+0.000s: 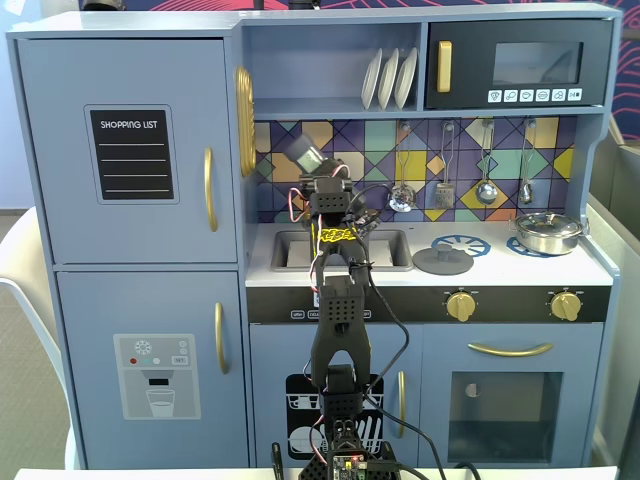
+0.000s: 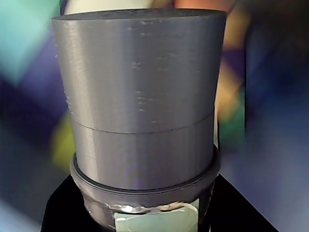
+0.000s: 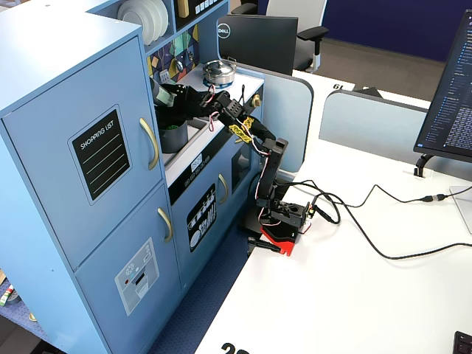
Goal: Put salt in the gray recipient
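The salt (image 2: 145, 96) fills the wrist view, its lighter gray cap pointing away and its pale green label (image 2: 159, 223) at the bottom edge. My gripper (image 2: 153, 215) is shut on the shaker body, black fingers (image 2: 63, 212) on both sides. In a fixed view the salt (image 1: 304, 152) hangs tilted above the sink, held in the gripper (image 1: 314, 170). In the side fixed view the salt (image 3: 162, 94) is just above the gray recipient (image 3: 175, 139), which stands in the sink area. The arm hides the recipient in the front fixed view.
A shiny steel pan (image 1: 547, 232) stands on the right burner, also seen as pan (image 3: 219, 71). A flat gray lid (image 1: 443, 261) lies on the left burner. Utensils (image 1: 486, 160) hang on the tiled back wall. The shelf above holds plates (image 1: 390, 78).
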Robot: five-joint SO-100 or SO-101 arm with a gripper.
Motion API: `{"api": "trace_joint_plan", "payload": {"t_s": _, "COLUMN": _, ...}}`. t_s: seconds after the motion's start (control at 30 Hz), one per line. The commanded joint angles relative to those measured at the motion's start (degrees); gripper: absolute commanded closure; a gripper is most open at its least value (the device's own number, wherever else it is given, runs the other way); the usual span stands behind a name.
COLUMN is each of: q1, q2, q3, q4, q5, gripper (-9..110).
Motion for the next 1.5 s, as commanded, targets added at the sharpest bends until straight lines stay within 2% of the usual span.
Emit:
{"api": "trace_joint_plan", "payload": {"t_s": 0.0, "q1": 0.6, "q2": 0.1, "q3": -4.0, "q4": -10.1, "q5": 2.0, "gripper": 101}}
{"api": "trace_joint_plan", "payload": {"t_s": 0.1, "q1": 0.3, "q2": -0.4, "q3": -4.1, "q4": -18.8, "q5": 0.2, "gripper": 101}}
{"api": "trace_joint_plan", "payload": {"t_s": 0.17, "q1": -0.5, "q2": -1.5, "q3": -6.7, "q4": -18.5, "q5": -1.6, "gripper": 101}}
{"api": "trace_joint_plan", "payload": {"t_s": 0.33, "q1": -0.2, "q2": -5.6, "q3": -16.8, "q4": 2.5, "q5": 0.9, "gripper": 101}}
{"api": "trace_joint_plan", "payload": {"t_s": 0.47, "q1": 0.7, "q2": -6.9, "q3": -16.3, "q4": 8.2, "q5": 2.4, "gripper": 101}}
{"api": "trace_joint_plan", "payload": {"t_s": 0.53, "q1": 0.4, "q2": -6.8, "q3": -15.5, "q4": 4.7, "q5": 0.9, "gripper": 101}}
{"api": "trace_joint_plan", "payload": {"t_s": 0.67, "q1": -0.7, "q2": -2.8, "q3": -8.3, "q4": -16.7, "q5": -2.8, "gripper": 101}}
{"api": "trace_joint_plan", "payload": {"t_s": 0.73, "q1": -1.9, "q2": -3.2, "q3": -9.6, "q4": -20.6, "q5": -5.7, "gripper": 101}}
{"api": "trace_joint_plan", "payload": {"t_s": 0.8, "q1": -1.9, "q2": -5.4, "q3": -14.4, "q4": -15.6, "q5": -5.4, "gripper": 101}}
{"api": "trace_joint_plan", "payload": {"t_s": 0.9, "q1": -0.8, "q2": -8.0, "q3": -20.8, "q4": -1.1, "q5": -0.7, "gripper": 101}}
{"api": "trace_joint_plan", "payload": {"t_s": 1.0, "q1": 0.0, "q2": -8.0, "q3": -20.8, "q4": 9.8, "q5": 3.1, "gripper": 101}}
{"api": "trace_joint_plan", "payload": {"t_s": 1.07, "q1": 0.2, "q2": -8.0, "q3": -19.7, "q4": 12.5, "q5": 4.3, "gripper": 101}}
{"api": "trace_joint_plan", "payload": {"t_s": 1.17, "q1": -0.4, "q2": -7.6, "q3": -17.8, "q4": 7.4, "q5": 2.7, "gripper": 101}}
{"api": "trace_joint_plan", "payload": {"t_s": 1.33, "q1": -3.2, "q2": -3.1, "q3": -9.2, "q4": -17.0, "q5": -8.1, "gripper": 101}}
{"api": "trace_joint_plan", "payload": {"t_s": 1.4, "q1": -3.9, "q2": -3.7, "q3": -11.3, "q4": -17.6, "q5": -9.8, "gripper": 101}}
{"api": "trace_joint_plan", "payload": {"t_s": 1.47, "q1": -3.4, "q2": -4.3, "q3": -13.7, "q4": -12.0, "q5": -8.2, "gripper": 101}}
